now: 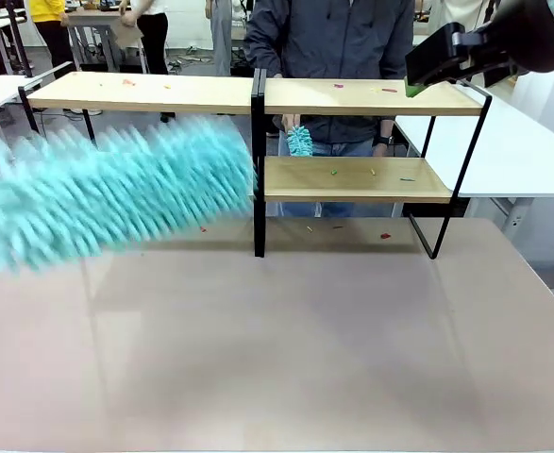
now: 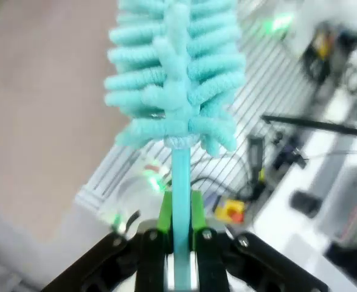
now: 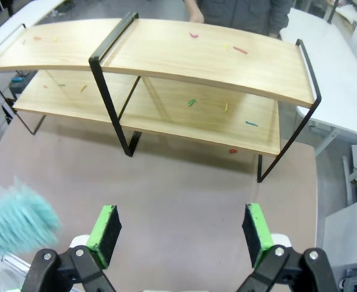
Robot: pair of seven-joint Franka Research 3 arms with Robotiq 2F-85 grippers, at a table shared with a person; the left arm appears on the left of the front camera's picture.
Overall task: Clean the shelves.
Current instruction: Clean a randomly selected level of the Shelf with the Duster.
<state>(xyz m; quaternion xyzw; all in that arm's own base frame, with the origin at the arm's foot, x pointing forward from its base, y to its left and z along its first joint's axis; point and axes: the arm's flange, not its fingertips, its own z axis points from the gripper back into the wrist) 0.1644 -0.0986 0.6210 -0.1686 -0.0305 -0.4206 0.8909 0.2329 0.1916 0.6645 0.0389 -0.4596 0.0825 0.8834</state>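
Here, the pinkish tabletop (image 1: 286, 359) carries the shelves (image 1: 163, 92), which stand along its far half: two light-wood tiers in a thin black frame with a central upright. A large teal duster (image 1: 116, 193), motion-blurred, spans the robot's left side in front of the lower-left tier. The left pincer (image 2: 178, 210) is clamped on the duster's thin handle, with a green pad pressed to either side. The right pincer (image 3: 181, 234) stands wide and holds nothing, above the tabletop and facing the shelves. Small coloured scraps (image 3: 192, 102) dot both tiers.
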